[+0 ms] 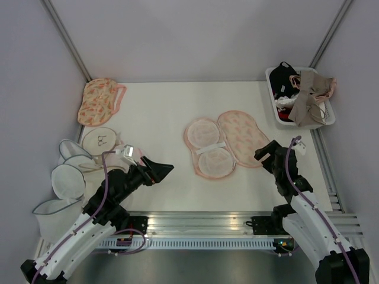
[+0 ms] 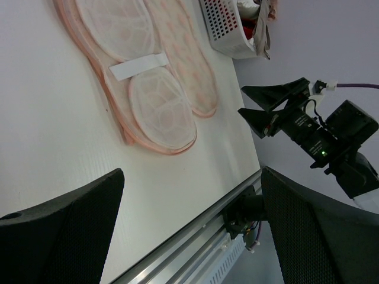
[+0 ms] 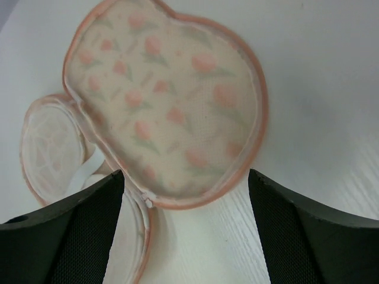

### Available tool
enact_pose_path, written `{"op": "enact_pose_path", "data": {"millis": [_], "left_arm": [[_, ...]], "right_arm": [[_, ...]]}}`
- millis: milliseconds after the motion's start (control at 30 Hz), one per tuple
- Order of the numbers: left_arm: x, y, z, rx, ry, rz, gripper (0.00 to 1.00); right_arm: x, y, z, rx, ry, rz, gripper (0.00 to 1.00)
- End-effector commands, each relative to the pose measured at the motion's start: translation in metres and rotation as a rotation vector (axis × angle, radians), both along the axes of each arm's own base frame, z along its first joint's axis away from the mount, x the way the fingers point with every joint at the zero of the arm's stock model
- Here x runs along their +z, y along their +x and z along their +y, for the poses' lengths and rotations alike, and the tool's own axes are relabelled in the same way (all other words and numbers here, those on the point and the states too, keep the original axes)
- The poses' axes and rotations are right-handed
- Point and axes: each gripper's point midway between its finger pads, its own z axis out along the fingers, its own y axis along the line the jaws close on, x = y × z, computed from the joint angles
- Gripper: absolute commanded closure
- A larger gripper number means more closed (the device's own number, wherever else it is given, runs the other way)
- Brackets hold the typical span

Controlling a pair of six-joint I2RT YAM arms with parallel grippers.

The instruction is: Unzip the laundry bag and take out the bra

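Bag (image 1: pixel 228 139) unzipped, spread flat; bra (image 1: pixel 307 100) draped over basket (image 1: pixel 272 89), well apart. Left gripper (image 1: pixel 164 174) and right gripper (image 1: pixel 267 152) gaping, empty.

Can read no text, brand or number anywhere. Can make out only a small dark mark on one white round mesh bag (image 1: pixel 102 140), too small to decipher. Plain white strip (image 2: pixel 138 65) across the opened laundry bag (image 2: pixel 185 66), bare of lettering.
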Motion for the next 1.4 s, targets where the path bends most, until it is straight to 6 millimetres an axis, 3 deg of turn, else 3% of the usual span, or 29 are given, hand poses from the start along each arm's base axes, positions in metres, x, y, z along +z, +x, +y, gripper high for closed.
{"op": "enact_pose_path", "data": {"millis": [0,200,400,567,667,700,733,833,900,933,967,1033,1133,1267,1300,1333,1367], "left_arm": [[-0.001,-0.004,-0.002,-0.011,-0.036,0.021,0.0],[-0.002,-0.004,0.001,0.001,-0.039,0.026,0.0],[-0.006,-0.003,0.002,0.015,-0.037,0.038,0.0],[-0.007,-0.003,0.002,0.014,-0.04,0.045,0.0],[-0.006,-0.004,0.002,0.016,-0.042,0.046,0.0],[-0.006,-0.004,0.003,0.017,-0.044,0.046,0.0],[-0.006,-0.004,0.003,0.015,-0.046,0.047,0.0],[-0.003,-0.006,0.003,0.016,-0.052,0.047,0.0],[-0.004,-0.006,0.005,0.019,-0.05,0.049,0.0],[-0.003,-0.007,0.005,0.019,-0.05,0.045,0.0],[-0.001,-0.007,0.006,0.022,-0.054,0.042,0.0],[0.001,-0.008,0.007,0.025,-0.057,0.039,0.0],[0.005,-0.009,0.009,0.027,-0.062,0.031,0.0],[0.009,-0.009,0.01,0.033,-0.064,0.021,0.0],[0.009,-0.009,0.01,0.031,-0.065,0.019,0.0],[0.009,-0.008,0.01,0.039,-0.066,0.02,0.0],[0.01,-0.008,0.011,0.04,-0.065,0.017,0.0]], "right_arm": [[-0.017,-0.001,0.022,0.005,0.185,-0.013,0.11],[-0.042,-0.008,0.014,-0.084,0.216,0.032,0.12],[-0.057,-0.01,0.006,-0.156,0.239,0.032,0.2],[-0.077,-0.007,0.005,-0.177,0.233,0.083,0.23],[-0.077,0.002,0.005,-0.183,0.242,0.06,0.26],[-0.082,0.002,0.004,-0.191,0.236,0.075,0.31],[-0.08,0.007,0.003,-0.198,0.232,0.055,0.49],[-0.082,0.013,0.002,-0.202,0.215,0.064,0.76],[-0.084,0.015,0.005,-0.181,0.209,0.079,0.8],[-0.08,0.018,0.007,-0.159,0.2,0.069,0.97],[-0.075,0.02,0.011,-0.132,0.207,0.057,1.0],[-0.065,0.023,0.015,-0.076,0.183,0.02,1.0],[-0.025,0.032,0.022,0.016,0.159,-0.113,1.0],[0.047,0.04,0.04,0.243,0.006,-0.343,1.0],[0.057,0.041,0.047,0.297,-0.012,-0.374,0.99],[0.083,0.042,0.067,0.425,-0.009,-0.463,1.0],[0.082,0.045,0.082,0.518,-0.006,-0.46,0.99]]}}
